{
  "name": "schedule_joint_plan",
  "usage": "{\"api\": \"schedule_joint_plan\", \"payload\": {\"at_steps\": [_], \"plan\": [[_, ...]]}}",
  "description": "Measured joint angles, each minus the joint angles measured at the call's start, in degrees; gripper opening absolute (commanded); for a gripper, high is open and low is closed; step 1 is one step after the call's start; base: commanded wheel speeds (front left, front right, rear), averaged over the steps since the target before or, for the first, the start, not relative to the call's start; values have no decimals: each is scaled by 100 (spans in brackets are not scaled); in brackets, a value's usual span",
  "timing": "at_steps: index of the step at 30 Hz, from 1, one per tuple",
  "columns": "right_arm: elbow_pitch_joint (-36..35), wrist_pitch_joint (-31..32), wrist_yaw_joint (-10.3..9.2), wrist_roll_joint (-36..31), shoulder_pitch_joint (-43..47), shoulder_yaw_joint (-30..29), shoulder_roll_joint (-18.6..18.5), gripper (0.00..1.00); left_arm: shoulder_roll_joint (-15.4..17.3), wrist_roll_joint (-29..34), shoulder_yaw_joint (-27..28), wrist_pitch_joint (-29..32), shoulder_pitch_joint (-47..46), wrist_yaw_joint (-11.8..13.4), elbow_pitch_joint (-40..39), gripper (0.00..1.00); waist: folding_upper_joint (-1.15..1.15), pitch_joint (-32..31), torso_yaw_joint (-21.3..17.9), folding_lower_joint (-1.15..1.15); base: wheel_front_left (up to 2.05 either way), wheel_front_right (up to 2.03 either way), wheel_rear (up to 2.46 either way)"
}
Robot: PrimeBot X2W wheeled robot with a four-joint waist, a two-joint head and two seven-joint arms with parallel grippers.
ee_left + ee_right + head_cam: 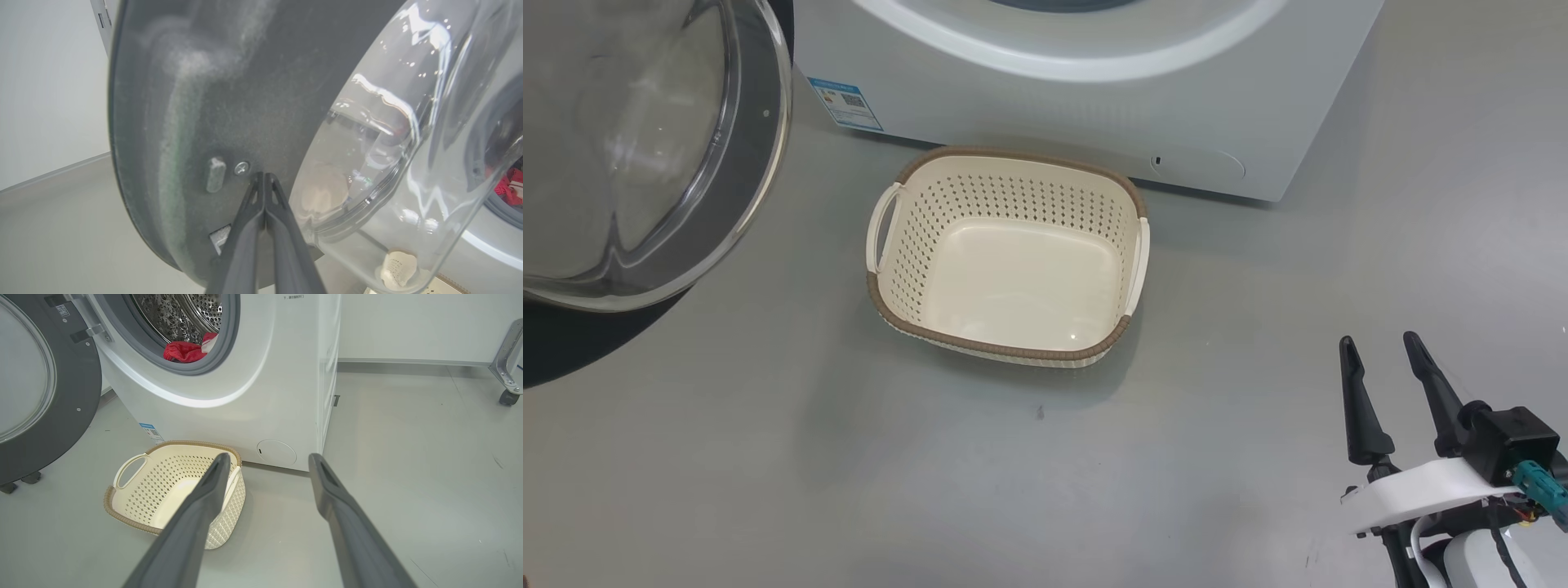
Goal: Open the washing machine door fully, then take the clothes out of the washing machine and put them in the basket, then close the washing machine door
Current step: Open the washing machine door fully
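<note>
The washing machine door (pixel 645 155) stands swung open at the upper left, its clear glass bowl bulging toward me. In the left wrist view my left gripper (pixel 264 176) is shut, its tips against the door's dark inner rim (pixel 196 122) beside a screw, with nothing held. The white washing machine (pixel 245 375) shows its open drum, with red clothes (pixel 186 351) lying at the lip. An empty cream basket (pixel 1013 253) sits on the floor in front of the washer. My right gripper (pixel 1382 343) hangs open at the lower right, away from the basket.
Grey floor (pixel 768 457) spreads around the basket and to the washer's right. A metal frame on a castor (pixel 508 375) stands at the far right by the wall. Small castors of something behind the door show under its lower edge.
</note>
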Motion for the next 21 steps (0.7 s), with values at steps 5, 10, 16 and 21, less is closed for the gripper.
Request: {"api": "schedule_joint_plan", "payload": {"at_steps": [5, 10, 16, 21], "plan": [[-30, 11, -1, -9, -49, 0, -14, 100, 205, -42, 86, -1, -191, -75, 249, 0, 0, 174, -25, 0, 0, 0, 0], [-34, 11, -10, -9, -129, -33, -13, 100, 258, -47, 77, -18, -391, -134, 478, 0, 0, 295, -50, 0, 0, 0, 0], [55, 7, -52, -5, -153, -52, 4, 100, 246, -46, 15, -158, -483, -305, 779, 0, 0, 252, -57, 0, 0, 0, 0], [147, -12, -51, 11, -164, -64, 35, 100, 212, -14, -129, -220, -483, -383, 946, 0, 0, 113, -55, 0, 0, 0, 0]]}}
